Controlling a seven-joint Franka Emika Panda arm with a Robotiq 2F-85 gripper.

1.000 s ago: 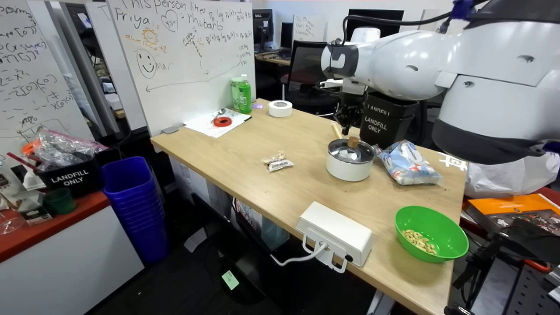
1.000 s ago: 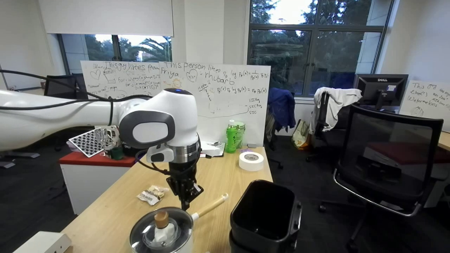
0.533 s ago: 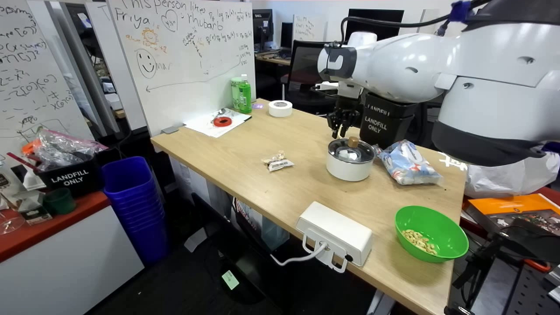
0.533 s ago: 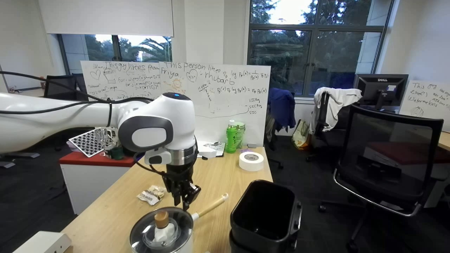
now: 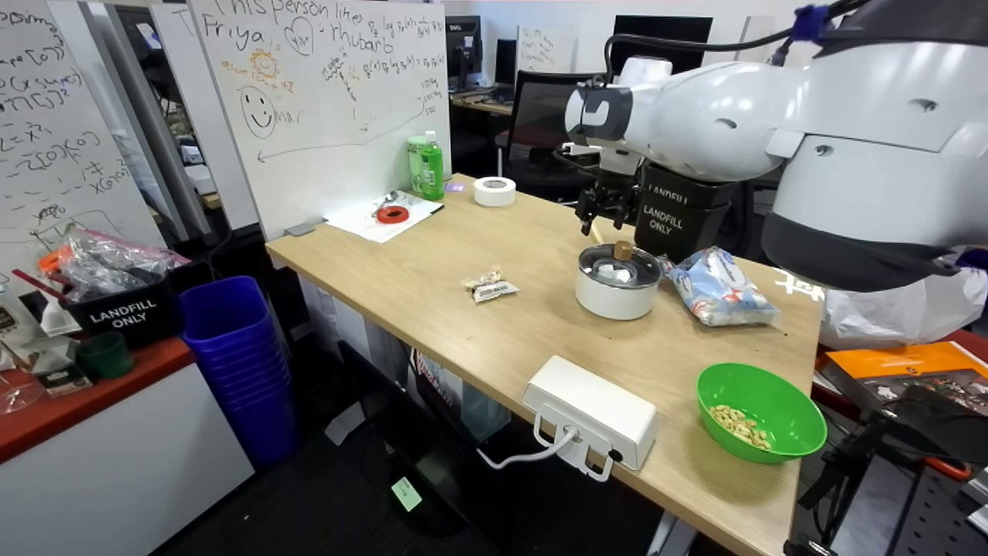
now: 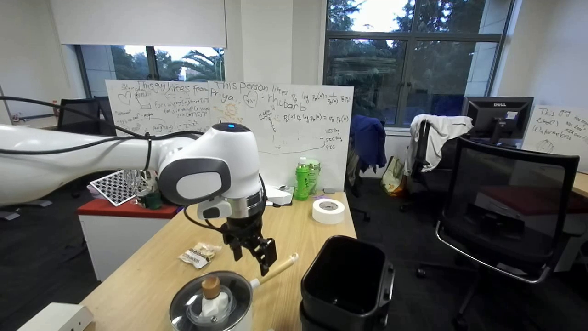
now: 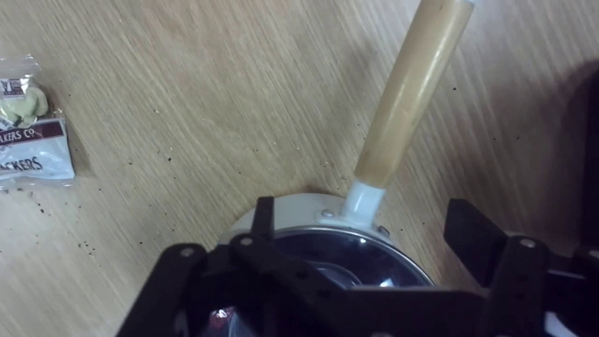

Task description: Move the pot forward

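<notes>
The pot (image 5: 615, 297) is a white round pan with a glass lid (image 6: 190, 301) and a brown wooden knob (image 6: 211, 287). It stands upright on the table, and its pale wooden handle (image 6: 280, 270) points away toward the table's far part. My gripper (image 6: 251, 264) hangs above the spot where the handle joins the pot, with its fingers spread wide. Looking down in the wrist view, the handle (image 7: 412, 98) runs up from between the two fingertips of the gripper (image 7: 361, 203), and nothing is gripped. The gripper's body hides most of the lid there.
Black bins (image 6: 347, 276) stand close beside the handle. A bag of white pieces (image 5: 722, 293) lies by the pot. A snack packet (image 5: 490, 286), a white box (image 5: 590, 409), a green bowl (image 5: 787, 417) with nuts and a tape roll (image 5: 494, 193) are also on the table.
The fingers have gone from shut to wide open. The gripper dipped slightly toward the snack packet's side, then came back over the handle. The pot has not moved.
</notes>
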